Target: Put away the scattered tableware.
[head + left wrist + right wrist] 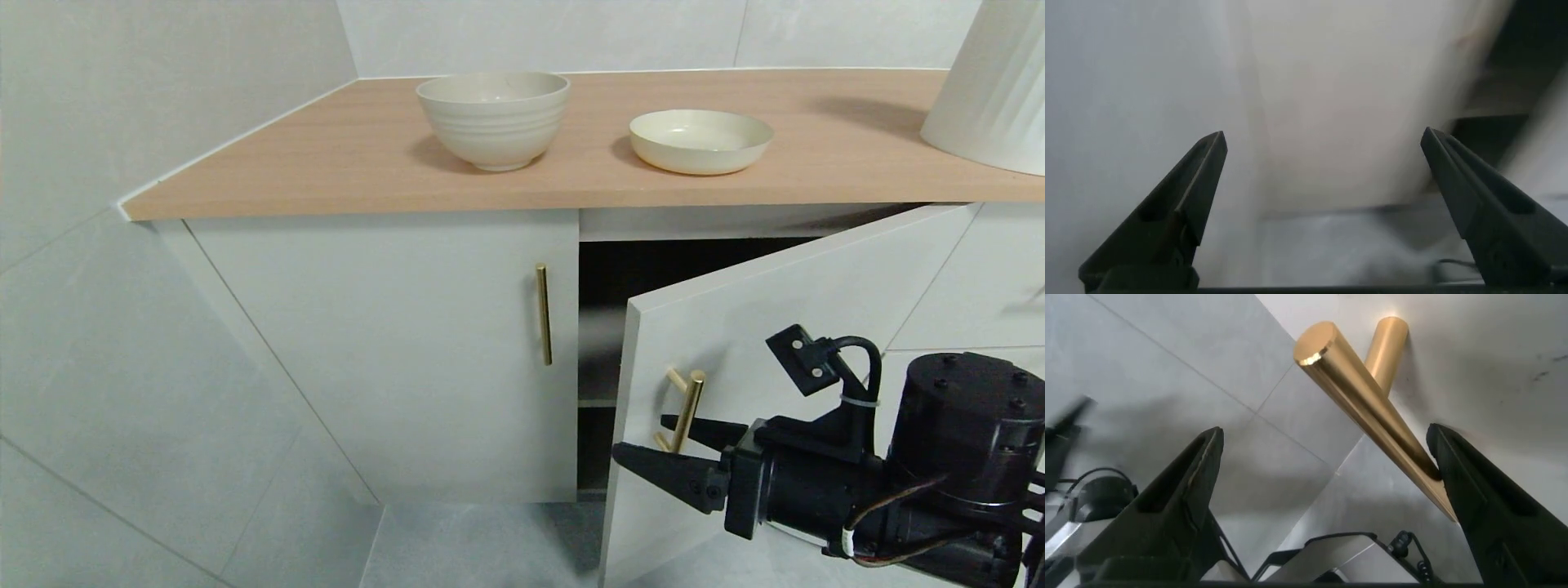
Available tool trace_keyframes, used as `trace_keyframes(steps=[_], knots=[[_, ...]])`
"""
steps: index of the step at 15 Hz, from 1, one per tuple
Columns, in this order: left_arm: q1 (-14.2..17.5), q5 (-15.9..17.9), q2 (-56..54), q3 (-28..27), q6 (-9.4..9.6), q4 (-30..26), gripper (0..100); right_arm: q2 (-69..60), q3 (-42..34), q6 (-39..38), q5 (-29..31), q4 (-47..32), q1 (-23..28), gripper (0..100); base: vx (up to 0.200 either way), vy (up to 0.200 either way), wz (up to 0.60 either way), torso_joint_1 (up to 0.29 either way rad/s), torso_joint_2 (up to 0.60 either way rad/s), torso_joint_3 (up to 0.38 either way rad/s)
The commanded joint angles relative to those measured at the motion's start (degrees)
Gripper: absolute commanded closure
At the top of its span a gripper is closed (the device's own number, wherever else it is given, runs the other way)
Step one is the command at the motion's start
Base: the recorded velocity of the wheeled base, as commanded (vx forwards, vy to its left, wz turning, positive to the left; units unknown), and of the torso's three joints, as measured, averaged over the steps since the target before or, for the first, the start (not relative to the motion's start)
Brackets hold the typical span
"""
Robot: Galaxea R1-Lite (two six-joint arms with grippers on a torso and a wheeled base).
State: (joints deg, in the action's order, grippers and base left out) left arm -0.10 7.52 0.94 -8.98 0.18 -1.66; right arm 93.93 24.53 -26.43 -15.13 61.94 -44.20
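Bowl (493, 118) and dish (700, 140) sit apart on the bench (326, 175). The right end effector (641, 435) is released, straddling the door handle (690, 400). The left end effector (1323, 133) is also released.

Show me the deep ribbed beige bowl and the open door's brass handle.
Deep ribbed beige bowl (493, 126): head view, outer wall.
Brass bar handle (1372, 407): right wrist view, middle of the bar.

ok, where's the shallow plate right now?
Head view: the shallow plate sits on the wooden countertop, to the right of the ribbed bowl, above the open cabinet door.
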Motion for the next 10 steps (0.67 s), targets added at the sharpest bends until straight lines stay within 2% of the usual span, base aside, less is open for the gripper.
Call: trace_keyframes(steps=[1, 2, 3, 5, 6, 7, 9, 10], knots=[[-0.25, 9.79, 9.87, -14.39, -0.27, -8.01, 0, -1.82, -0.88, 0.06, -0.60, 0.29, -0.01, 0, 0.000, 0.000, 0.00, 0.000, 0.00, 0.000], [-0.25, 12.34, 16.46, -18.70, -0.27, -9.50, 0, -2.08, -0.88, 0.06, -0.96, 0.29, -0.01, 0, 0.000, 0.000, 0.00, 0.000, 0.00, 0.000], [-0.25, 13.75, 21.30, -20.81, -0.36, -9.42, 0, -2.17, -0.88, 0.06, -1.13, 0.20, -0.01, 0, 0.000, 0.000, 0.00, 0.000, 0.00, 0.000], [-0.25, 14.54, 36.50, -27.49, -1.24, -7.83, 0, -2.17, -0.97, 0.06, -1.13, 0.11, -0.01, 0, 0.000, 0.000, 0.00, 0.000, 0.00, 0.000], [-0.43, 14.98, 43.97, -30.04, -5.72, -3.53, 0, -2.17, -0.97, 0.15, -1.13, 0.11, -0.01, 0, 0.000, 0.000, 0.00, 0.000, 0.00, 0.000], [-2.19, 15.24, 48.81, -30.83, -8.88, 0.60, 0, -2.17, -0.97, 0.15, -1.13, 0.20, -0.01, 0, 0.000, 0.000, 0.00, 0.000, 0.00, 0.000], [-9.13, 15.24, 55.75, -30.13, -13.28, 5.70, 0, -1.91, -0.97, 0.15, -0.96, 0.11, -0.01, 0, 0.000, 0.000, 0.00, 0.000, 0.00, 0.000], [-14.67, 15.24, 60.23, -28.54, -17.76, 8.16, 0, -1.99, -1.15, 0.15, -0.96, 0.02, -0.01, 0, 0.000, 0.000, 0.00, 0.000, 0.00, 0.000]])
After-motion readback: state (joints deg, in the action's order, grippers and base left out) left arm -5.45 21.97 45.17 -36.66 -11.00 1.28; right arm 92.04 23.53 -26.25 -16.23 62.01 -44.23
